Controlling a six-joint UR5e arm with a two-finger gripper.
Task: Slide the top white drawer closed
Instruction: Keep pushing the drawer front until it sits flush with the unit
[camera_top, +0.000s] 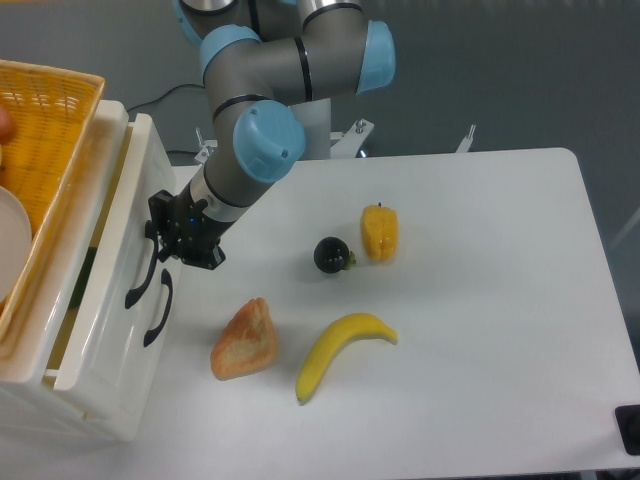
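Note:
The top white drawer (108, 262) is at the left, its glossy front panel tilted in this view and its black curved handle (139, 277) facing the table. Only a narrow slit of its inside shows. My gripper (160, 238) is pressed against the upper part of that front panel, just above the handle. Its black fingers merge with the gripper body, so their spacing is unclear. Right beside it, the lower white drawer front carries its own black handle (161, 306).
A yellow woven basket (45, 120) holding a white plate (10, 250) sits on the cabinet. On the table lie a bread piece (245, 340), a banana (342, 350), a yellow pepper (379, 232) and a black round object (331, 255).

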